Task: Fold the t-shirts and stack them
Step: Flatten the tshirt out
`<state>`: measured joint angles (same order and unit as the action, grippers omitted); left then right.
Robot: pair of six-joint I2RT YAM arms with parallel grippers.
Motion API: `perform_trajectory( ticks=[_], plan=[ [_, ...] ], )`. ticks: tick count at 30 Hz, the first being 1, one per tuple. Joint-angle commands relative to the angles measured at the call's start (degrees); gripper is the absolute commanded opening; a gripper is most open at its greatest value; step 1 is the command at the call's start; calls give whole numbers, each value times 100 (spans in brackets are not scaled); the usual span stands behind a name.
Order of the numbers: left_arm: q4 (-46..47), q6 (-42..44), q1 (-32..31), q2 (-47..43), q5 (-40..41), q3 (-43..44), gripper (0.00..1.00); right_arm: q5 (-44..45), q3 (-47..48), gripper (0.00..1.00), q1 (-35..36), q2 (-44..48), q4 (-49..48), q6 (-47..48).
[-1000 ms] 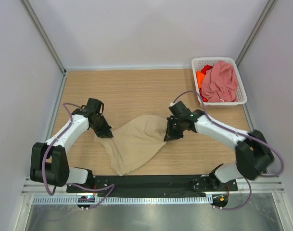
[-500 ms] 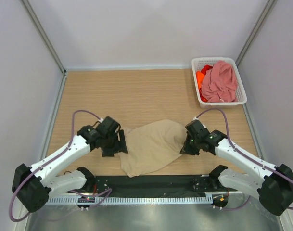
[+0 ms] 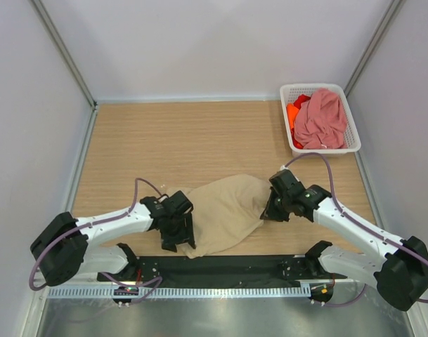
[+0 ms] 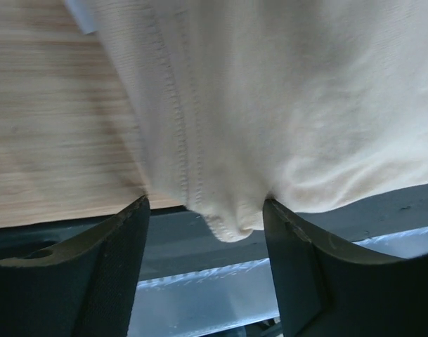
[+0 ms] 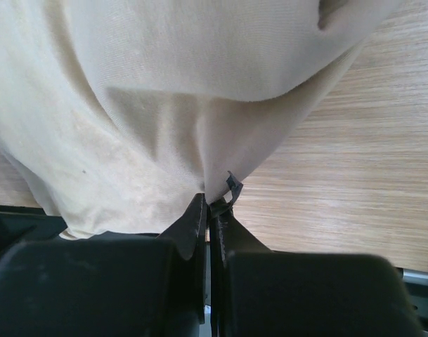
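"As the overhead camera looked down, where was the beige shirt (image 3: 224,210)?" the editor asked.

"Bunched near the front edge of the table (image 3: 164,133), between the two arms. The left gripper (image 3: 180,239) sat at its near-left corner and the right gripper (image 3: 270,210) at its right edge. A pink shirt (image 3: 319,119), an orange shirt (image 3: 293,112) and a red shirt lay heaped in the basket (image 3: 319,86) at the far right corner."

"And the left wrist view?"

"The jaws were spread, with the shirt's stitched hem (image 4: 228,225) hanging between the fingers (image 4: 101,274), over the black strip (image 4: 382,210) at the table's edge. Nothing was clamped."

"The right wrist?"

"The jaws were pressed together, pinching a fold of the beige cloth (image 5: 129,126) just above the wood."

"Which step was that?"

"By my reading, the first shirt was being laid out, and no fold had been made. Three shirts remained untouched, so the job looked barely begun."

"What did the next move call for?"

"Probably the left jaws closing on that hem. Both arms would then draw apart to flatten the cloth, keeping it clear of the front edge."
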<state>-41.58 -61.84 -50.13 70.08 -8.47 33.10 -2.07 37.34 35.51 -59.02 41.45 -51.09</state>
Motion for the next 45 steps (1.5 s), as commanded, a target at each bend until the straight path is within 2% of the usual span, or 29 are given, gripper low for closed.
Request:
perform_trajectory(
  ticks=[1, 3, 4, 6, 8, 9, 13, 17, 22, 25, 30, 33, 36, 38, 40, 45],
  plan=[
    [923, -222, -32, 101, -286, 21, 64, 57, 282, 1, 18, -4, 64, 99],
    [1160, -284, -32, 312, -427, -23, 57, 66, 317, 1, 9, -21, 109, 125],
    [1196, -302, -49, 365, -436, -32, 47, 66, 335, 1, 18, -30, 109, 152],
    [1179, -258, -41, 401, -366, 3, 34, 57, 379, 1, 18, -56, 135, 178],
    [873, -214, -50, 209, -51, 126, 6, 48, 440, 1, 9, -83, 222, 266],
    [697, -179, -50, 120, 90, 213, 0, 74, 554, 1, 9, -83, 275, 310],
    [-672, -56, -67, -696, 1159, 1073, 0, 417, 1063, 1, 18, 75, 915, 713],
    [-1525, 215, -85, -1627, 1769, 2014, 0, 672, 1819, 1, 9, 531, 1653, 1056],
    [-1959, 743, -94, -2534, 2033, 3192, 0, 664, 3084, 1, 9, 1471, 2296, 1364],
    [-2055, 1068, -94, -2710, 2226, 3921, 0, 646, 3866, 1, 18, 1517, 2455, 1453],
    [-2626, 1735, -94, -2141, 3252, 5387, 0, 1032, 4896, 1, 9, 903, 2482, 1768],
    [-2758, 1878, -93, -1499, 3772, 5907, 0, 1129, 5151, 1, 9, 200, 2184, 1953],
    [-2899, 1869, -6, -840, 4623, 6268, 0, 1314, 5441, 1, 9, -590, 1797, 2120],
    [-2917, 1948, 204, -384, 4705, 6375, 0, 1305, 5721, 1, 0, -1073, 1507, 2357],
    [-2838, 1974, 748, -154, 4523, 6462, 0, 1201, 5889, 1, -140, -1698, 1227, 2498],
    [-2741, 2211, 1689, 250, 4459, 6630, 0, 409, 6487, 1, -790, -2709, 953, 2621]
  ],
)
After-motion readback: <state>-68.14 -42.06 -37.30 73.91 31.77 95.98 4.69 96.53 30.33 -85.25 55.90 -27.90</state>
